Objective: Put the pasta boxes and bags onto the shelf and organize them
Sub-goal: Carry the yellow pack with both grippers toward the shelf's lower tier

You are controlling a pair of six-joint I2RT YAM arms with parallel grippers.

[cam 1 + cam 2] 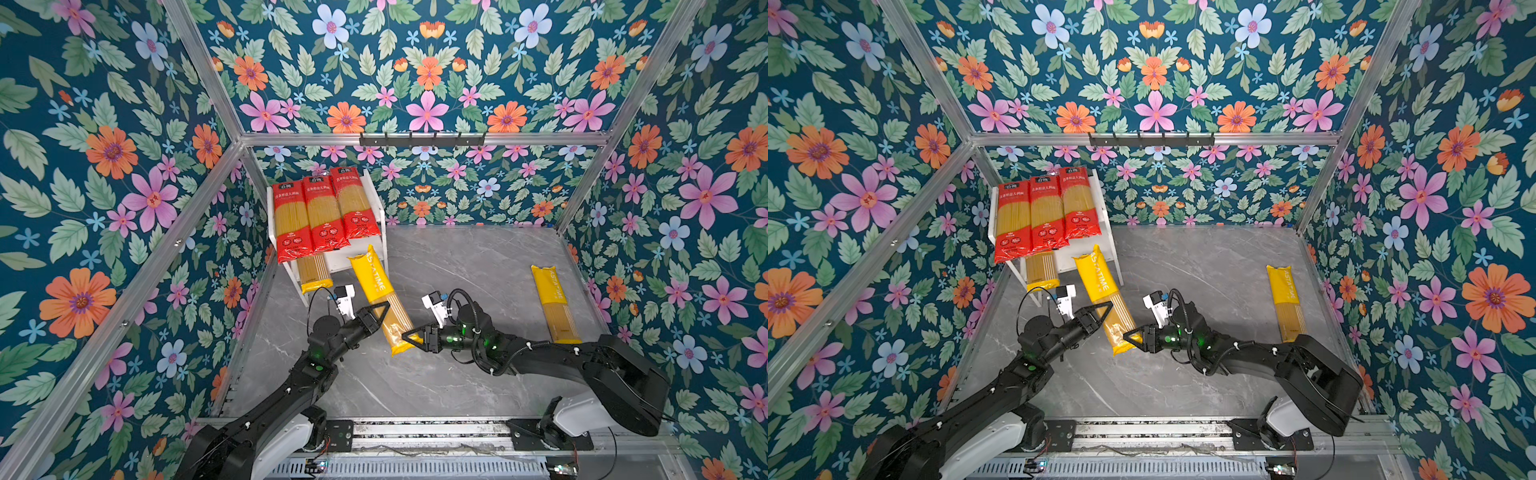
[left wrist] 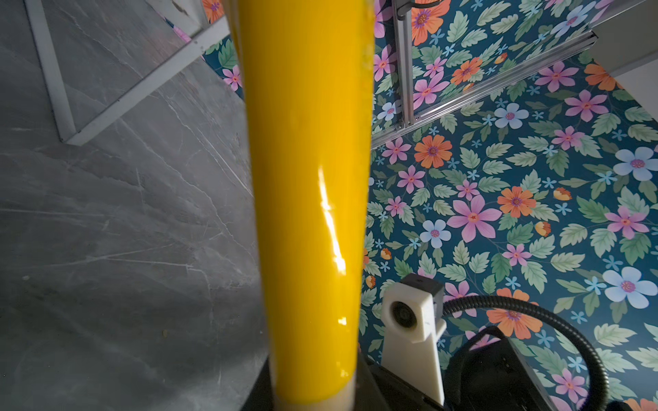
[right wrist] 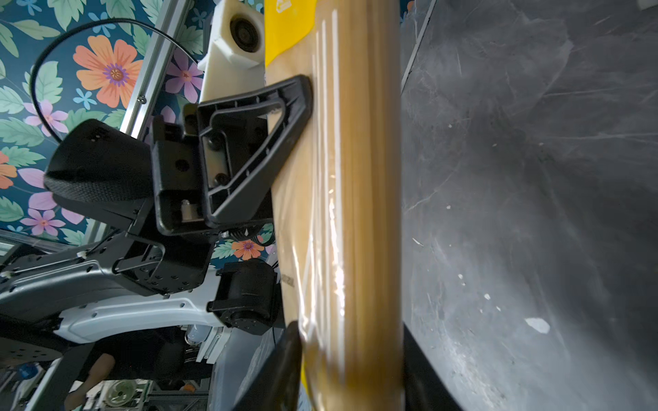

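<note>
Spaghetti bag (image 1: 376,282), held tilted, is long, yellow-ended, with clear strand-filled middle.

Bright, even top views, bowed edges; soft wrist views, glare streaks on yellow bag (image 2: 331,231)

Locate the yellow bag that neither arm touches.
In a top view the loose yellow bag lies flat on the grey table at far right, beside the floral side wall, apart from the held yellow bag.
</note>
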